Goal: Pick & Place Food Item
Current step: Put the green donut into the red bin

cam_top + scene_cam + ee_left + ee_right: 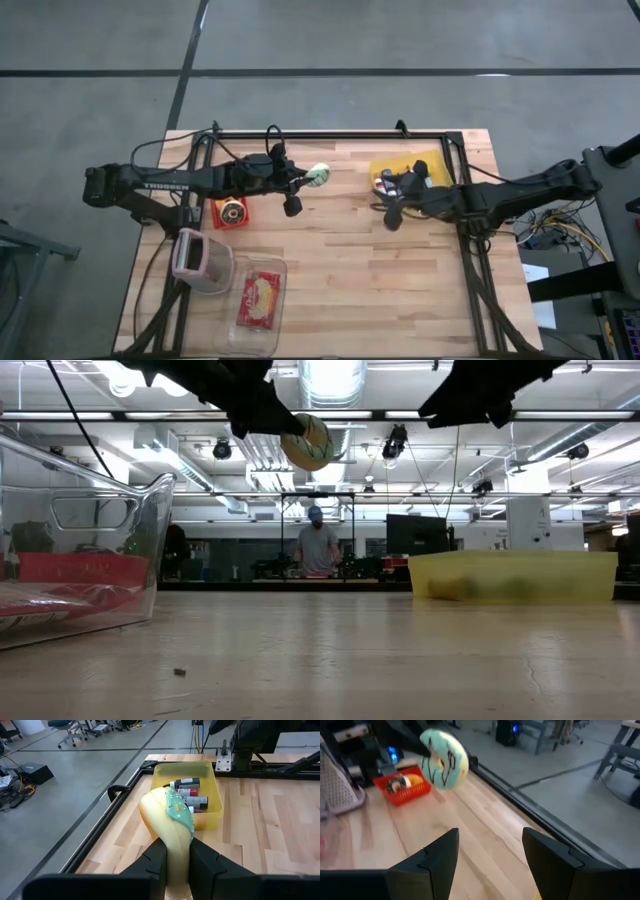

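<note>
A doughnut with mint-green icing and dark stripes (318, 176) hangs well above the wooden table, left of its far middle. My left gripper (174, 856) is shut on it. The doughnut also shows high up in the low view (308, 442) and across the table in the right wrist view (445, 757). My right gripper (490, 851) stands open with nothing between its fingers. It is above the table beside the yellow bin (410, 163), facing the doughnut. My left gripper pinches the doughnut's near rim (172, 845) between its two fingers, one on the iced face and one on the plain underside. The fingers come almost level from the table's left, slanting slightly down. The doughnut stands on edge, sticking out beyond the fingertips, lifted clear of the table.
The yellow bin (212, 812) at the far right holds small bottles (187, 783). A red basket (232, 212) with food sits under my left arm. A pink-edged object with a perforated face (200, 258) and a clear tray (258, 300) stand at the near left. A person stands far behind the table.
</note>
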You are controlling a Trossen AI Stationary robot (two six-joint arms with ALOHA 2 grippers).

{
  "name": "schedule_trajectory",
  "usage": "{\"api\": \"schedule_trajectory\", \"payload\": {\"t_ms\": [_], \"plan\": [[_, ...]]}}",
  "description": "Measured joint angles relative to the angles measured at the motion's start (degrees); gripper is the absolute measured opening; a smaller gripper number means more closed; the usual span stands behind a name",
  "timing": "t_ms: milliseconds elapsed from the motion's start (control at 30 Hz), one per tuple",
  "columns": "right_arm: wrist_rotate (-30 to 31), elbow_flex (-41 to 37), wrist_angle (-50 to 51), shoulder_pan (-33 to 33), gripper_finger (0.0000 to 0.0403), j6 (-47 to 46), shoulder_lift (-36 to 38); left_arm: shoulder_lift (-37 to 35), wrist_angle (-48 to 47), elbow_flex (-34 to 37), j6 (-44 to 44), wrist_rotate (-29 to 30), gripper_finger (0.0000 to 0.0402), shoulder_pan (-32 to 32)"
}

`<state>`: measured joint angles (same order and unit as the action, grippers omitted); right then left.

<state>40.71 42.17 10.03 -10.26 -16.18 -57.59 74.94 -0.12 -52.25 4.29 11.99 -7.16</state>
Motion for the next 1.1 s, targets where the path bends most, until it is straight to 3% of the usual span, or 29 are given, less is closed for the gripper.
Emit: {"api": "schedule_trajectory", "payload": {"t_ms": [200, 400, 600, 1100], "plan": [[-0.05, -5.44, -6.01, 0.00, 0.0217, 1.34, 5.36, -0.57, -1.21, -0.03, 1.77, 0.11, 0.0059, 0.00], [-0.07, -6.29, -6.22, 0.02, 0.0217, 1.22, 6.63, -2.50, -19.85, -4.83, 1.80, 8.11, 0.0056, 0.04], [-0.20, -6.27, -6.15, 0.04, 0.0217, 1.22, 6.27, -3.78, -39.93, -11.08, -15.82, 18.17, 0.0057, 0.03], [-0.20, -6.25, -6.00, 0.04, 0.0217, 1.22, 6.11, -5.25, -80.05, -14.21, -53.98, 18.95, 0.0055, 0.00]]}}
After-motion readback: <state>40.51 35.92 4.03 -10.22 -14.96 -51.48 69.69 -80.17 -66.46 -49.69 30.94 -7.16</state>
